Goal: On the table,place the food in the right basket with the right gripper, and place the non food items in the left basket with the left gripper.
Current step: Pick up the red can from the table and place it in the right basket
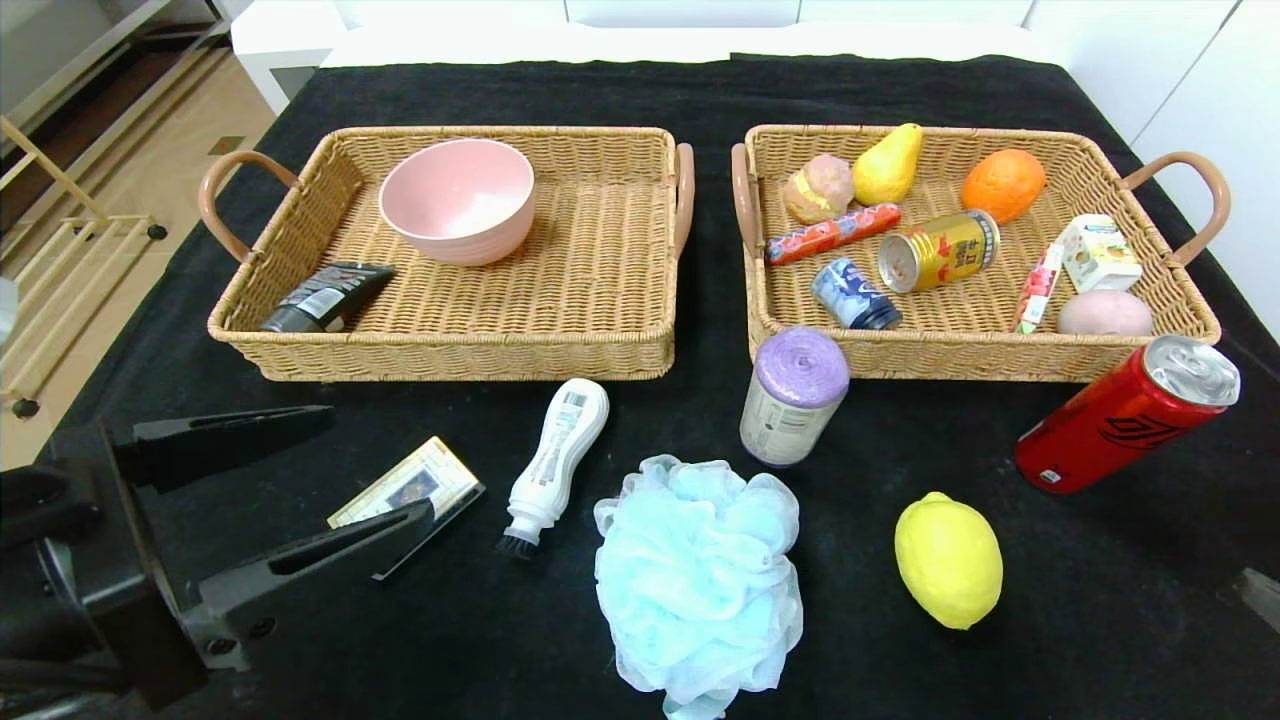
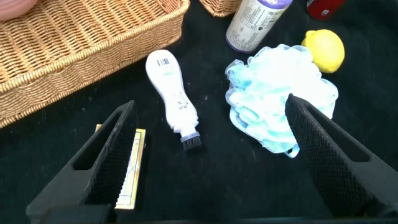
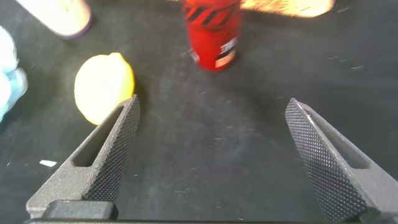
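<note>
The white brush bottle (image 1: pixel 553 455) lies flat on the black table (image 1: pixel 1100 560), just beyond the left gripper (image 1: pixel 375 470), whose fingers (image 1: pixel 320 550) are spread wide. Its long axis runs from the left basket (image 1: pixel 450 345) back toward the robot, the bristle end nearest the gripper and the rounded base toward the basket. A flat card packet (image 1: pixel 410 490) sits partly under the lower finger.

The left wrist view places the brush bottle (image 2: pixel 172 96) between the two fingers (image 2: pixel 109 155), farther out, with the blue bath pouf (image 2: pixel 280 102) beside the other finger, and the card packet (image 2: pixel 132 168) partly hidden behind the first.

Only the head view fully shows the baskets' contents: a pink bowl (image 1: pixel 458 198) and a dark tube (image 1: pixel 325 297) in the left one.

The right wrist view shows the right gripper (image 3: pixel 211 124) fingers (image 3: pixel 326 162) spread apart over bare cloth, with the lemon (image 3: pixel 102 87) just off one fingertip and the red can (image 3: pixel 211 31) standing beyond them.
</note>
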Controlling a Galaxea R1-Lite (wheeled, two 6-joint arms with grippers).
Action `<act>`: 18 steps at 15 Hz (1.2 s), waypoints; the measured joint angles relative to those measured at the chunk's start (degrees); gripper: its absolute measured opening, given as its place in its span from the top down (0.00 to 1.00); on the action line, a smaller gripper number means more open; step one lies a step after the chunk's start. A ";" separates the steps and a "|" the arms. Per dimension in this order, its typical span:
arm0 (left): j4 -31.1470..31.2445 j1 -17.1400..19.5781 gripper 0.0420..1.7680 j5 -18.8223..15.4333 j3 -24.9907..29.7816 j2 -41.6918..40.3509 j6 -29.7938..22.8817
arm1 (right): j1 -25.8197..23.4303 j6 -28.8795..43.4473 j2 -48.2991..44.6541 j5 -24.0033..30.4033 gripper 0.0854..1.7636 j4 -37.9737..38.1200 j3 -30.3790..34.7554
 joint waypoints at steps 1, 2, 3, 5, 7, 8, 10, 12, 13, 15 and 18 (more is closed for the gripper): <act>-0.06 0.00 0.03 0.04 -0.01 0.02 -0.02 | 1.65 0.26 1.96 -1.22 0.03 -1.43 0.02; -0.06 0.02 0.03 0.11 -0.01 0.05 -0.05 | 3.28 0.43 3.89 -3.15 0.03 -3.64 0.09; -0.06 0.02 0.03 0.12 -0.01 0.05 -0.02 | 5.05 0.50 6.28 -5.92 0.03 -6.91 0.30; -0.06 0.02 0.03 0.23 -0.01 0.11 0.02 | 7.02 0.59 10.28 -9.07 0.03 -12.46 0.57; -0.09 0.02 0.03 0.23 -0.01 0.13 0.02 | 7.72 0.72 12.96 -9.48 0.03 -13.09 0.68; -0.09 0.02 0.03 0.23 -0.01 0.09 0.23 | 7.85 0.94 14.09 -9.58 0.03 -14.20 0.72; -0.11 0.02 0.03 0.37 -0.01 -0.06 1.02 | 7.97 1.52 16.43 -10.96 0.03 -17.23 1.01; -0.16 0.02 0.03 0.39 -0.01 -0.15 1.05 | 8.48 1.68 18.14 -11.79 0.03 -17.90 1.23; -0.16 0.02 0.03 0.39 -0.01 -0.20 1.11 | 8.61 1.68 18.71 -11.85 0.03 -18.05 1.23; -0.16 0.02 0.03 0.41 -0.01 -0.30 1.16 | 8.68 1.72 20.04 -12.02 0.03 -20.18 1.21; -0.17 0.02 0.03 0.41 -0.01 -0.39 1.35 | 8.94 1.69 22.75 -13.89 0.03 -24.04 1.32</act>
